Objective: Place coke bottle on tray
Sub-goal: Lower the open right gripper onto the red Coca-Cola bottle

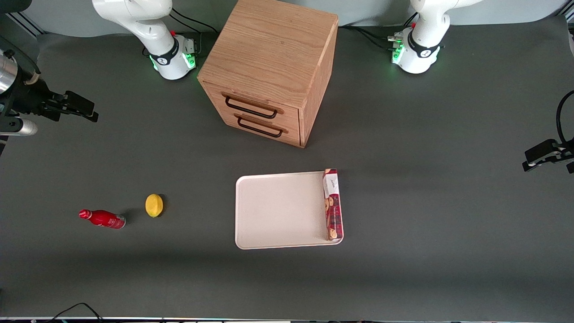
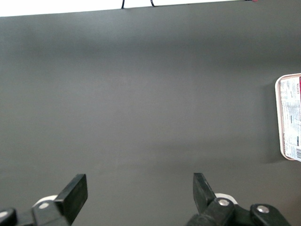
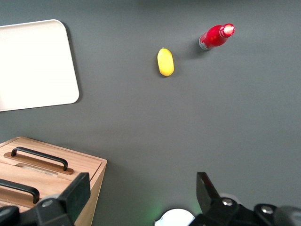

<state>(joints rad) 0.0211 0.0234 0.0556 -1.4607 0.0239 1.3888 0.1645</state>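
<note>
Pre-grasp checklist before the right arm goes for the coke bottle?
1. Hand open, holding nothing: ok.
2. Coke bottle standing apart from other things, cap exposed: ok.
3. Lemon not touching the bottle: ok, a gap shows, though it sits between bottle and tray.
4. Tray has bare surface free: ok.
5. Cookie box takes only the tray edge toward the parked arm's end: ok.
6. Hand near the bottle: not ok, it hangs farther from the front camera.

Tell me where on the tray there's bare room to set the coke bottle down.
Most of the tray is bare, from its rim toward the lemon up to the cookie box, which crowds only the edge toward the parked arm. The coke bottle stands apart beside the lemon. The tool hovers open, far from both.
</note>
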